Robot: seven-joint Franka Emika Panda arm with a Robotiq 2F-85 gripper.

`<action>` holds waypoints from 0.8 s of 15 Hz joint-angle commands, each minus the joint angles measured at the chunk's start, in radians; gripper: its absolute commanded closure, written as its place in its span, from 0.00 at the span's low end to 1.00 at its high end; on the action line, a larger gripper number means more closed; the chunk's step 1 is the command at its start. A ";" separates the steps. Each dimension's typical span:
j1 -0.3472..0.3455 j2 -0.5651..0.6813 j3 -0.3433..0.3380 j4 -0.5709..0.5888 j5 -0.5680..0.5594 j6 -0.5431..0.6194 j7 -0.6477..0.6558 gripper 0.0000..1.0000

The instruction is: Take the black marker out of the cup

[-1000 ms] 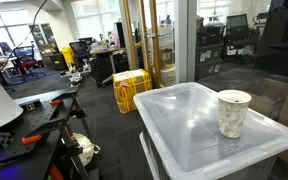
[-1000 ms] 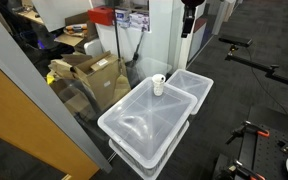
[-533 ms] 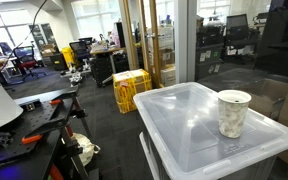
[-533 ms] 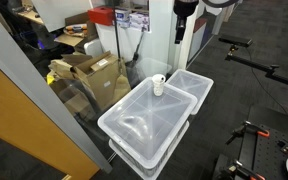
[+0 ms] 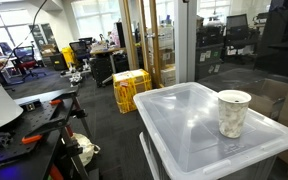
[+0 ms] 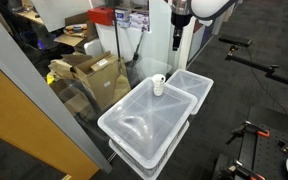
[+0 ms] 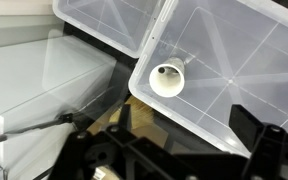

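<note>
The cup (image 5: pixel 233 113) is white with a grey mottled pattern and stands upright on a translucent bin lid (image 5: pixel 179 125). It shows in both exterior views, small in one (image 6: pixel 158 86). In the wrist view I look down into the cup (image 7: pixel 167 79); a small dark spot (image 7: pixel 163 71) inside it may be the black marker's end. The marker does not rise above the rim in either exterior view. My gripper (image 6: pixel 176 40) hangs high above the cup, pointing down. In the wrist view its jaws (image 7: pixel 184 125) are open and empty.
The cup's lid (image 6: pixel 139 120) adjoins a second bin lid (image 6: pixel 192 86). Cardboard boxes (image 6: pixel 89 72) stand beside the bins behind a glass wall. Yellow crates (image 5: pixel 131 88) sit on the floor further off. A desk with tools (image 5: pixel 24 125) is at the side.
The arm has moved left and a little lower, toward the space above the cup. The cup has not moved.
</note>
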State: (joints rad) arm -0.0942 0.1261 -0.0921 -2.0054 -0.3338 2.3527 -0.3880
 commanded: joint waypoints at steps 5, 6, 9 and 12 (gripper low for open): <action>-0.007 0.023 0.002 0.009 0.005 -0.001 0.000 0.00; -0.007 0.023 0.002 0.009 0.005 -0.001 0.000 0.00; -0.011 0.053 0.001 0.035 0.012 0.001 0.000 0.00; -0.022 0.111 0.000 0.083 0.035 -0.003 -0.022 0.00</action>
State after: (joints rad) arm -0.1026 0.1737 -0.0928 -1.9873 -0.3282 2.3536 -0.3878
